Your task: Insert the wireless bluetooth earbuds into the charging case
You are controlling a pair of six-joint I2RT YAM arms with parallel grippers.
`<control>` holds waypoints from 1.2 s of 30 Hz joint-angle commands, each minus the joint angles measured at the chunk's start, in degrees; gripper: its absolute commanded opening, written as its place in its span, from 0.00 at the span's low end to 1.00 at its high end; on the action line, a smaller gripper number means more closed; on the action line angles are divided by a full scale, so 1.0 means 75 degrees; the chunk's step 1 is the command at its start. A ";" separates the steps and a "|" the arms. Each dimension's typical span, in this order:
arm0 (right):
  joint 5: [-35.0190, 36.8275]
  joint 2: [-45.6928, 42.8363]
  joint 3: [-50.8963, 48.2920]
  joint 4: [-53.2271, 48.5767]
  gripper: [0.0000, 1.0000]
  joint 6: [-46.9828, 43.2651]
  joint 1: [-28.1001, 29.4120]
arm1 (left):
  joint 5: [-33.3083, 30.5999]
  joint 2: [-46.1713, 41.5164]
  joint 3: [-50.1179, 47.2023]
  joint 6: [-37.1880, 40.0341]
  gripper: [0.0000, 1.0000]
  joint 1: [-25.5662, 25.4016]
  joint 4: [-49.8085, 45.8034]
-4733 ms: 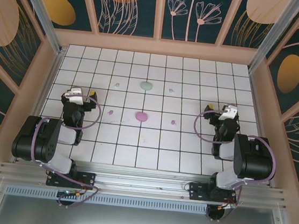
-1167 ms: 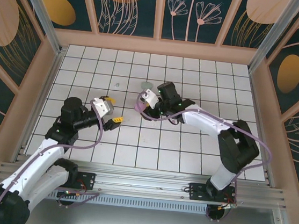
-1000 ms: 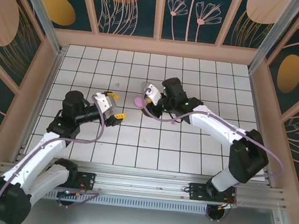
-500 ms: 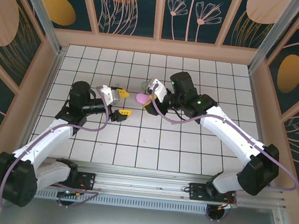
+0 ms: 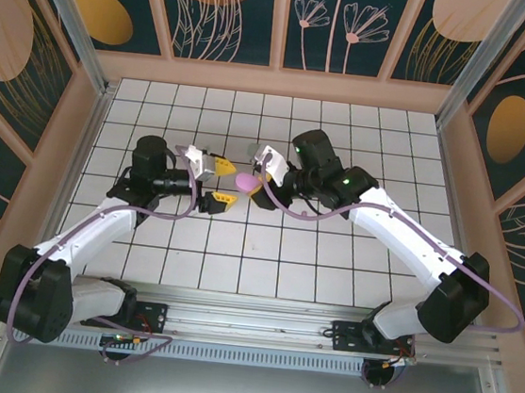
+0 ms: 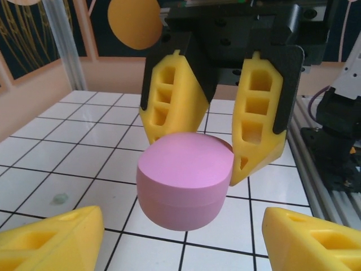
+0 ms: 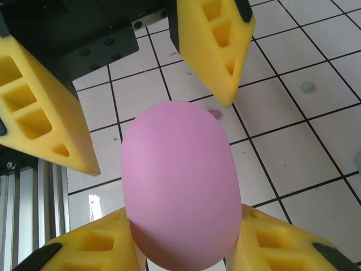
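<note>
Your right gripper is clamped on the pink case, its yellow fingers pressing the two sides with the rounded end jutting past the tips. Your left gripper faces it with jaws spread wide. One finger stands at each side of the case and neither touches it.

In the right wrist view, a pink-purple earbud lies on the tiles just behind the case, at centre frame. A mint earbud lies apart at the right edge.

Seen from above, both arms reach inward and meet nose to nose at mid-frame. The left one stretches up from the lower left and the right one arches in from the lower right.
</note>
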 commanded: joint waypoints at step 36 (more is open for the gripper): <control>-0.0413 0.0203 0.0496 -0.0267 0.34 -0.0248 0.0080 | 0.1025 0.0633 0.0904 0.0635 0.56 -0.0208 -0.1018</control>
